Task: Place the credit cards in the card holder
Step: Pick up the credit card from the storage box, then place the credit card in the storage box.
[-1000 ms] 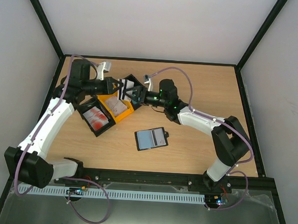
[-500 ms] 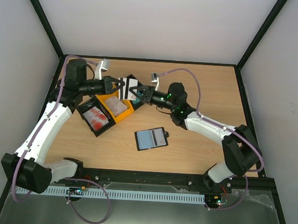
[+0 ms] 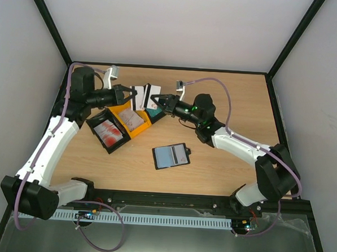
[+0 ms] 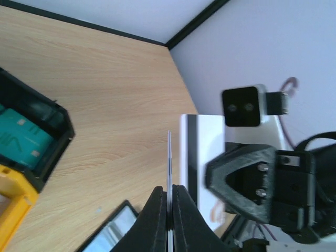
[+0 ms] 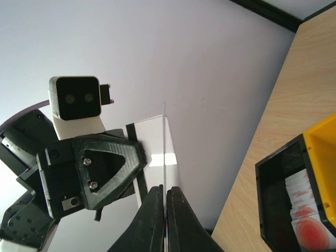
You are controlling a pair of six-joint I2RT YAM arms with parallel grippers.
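Looking from the left of the top view, the left arm [image 3: 52,139] reaches over the far part of the desk [image 3: 237,107]. Below it stands a black bin [image 3: 97,137] with red-and-white cards [image 3: 109,131] inside. The left jaws are clenched on a white card [image 3: 138,97] with a dark stripe, and they hold it up in the air above the bins. In the left wrist view this card is only a thin edge between the two fingers.

Next comes a yellow bin [image 3: 136,133] that holds grey-white cards [image 3: 132,120]. After it is a second black bin [image 4: 58,131] with a teal card [image 4: 23,139] in it.

Just beside the first card is a second white card [image 3: 152,93], and the right jaws are clenched on it. As far as I can tell these are two separate credit cards, one in each pair of jaws, very close together or perhaps touching. I cannot say if they are fully apart.

The card holder [image 3: 171,156] lies open and flat on the desk, nearer to the arm bases and well apart from both jaws. I see a white card with a dark stripe in its right half, though the view is small. The right arm [image 3: 241,144] stretches in from the right.

In my judgement the task is at an early stage. Two cards are lifted, another is already stored, and the bins hold several more.
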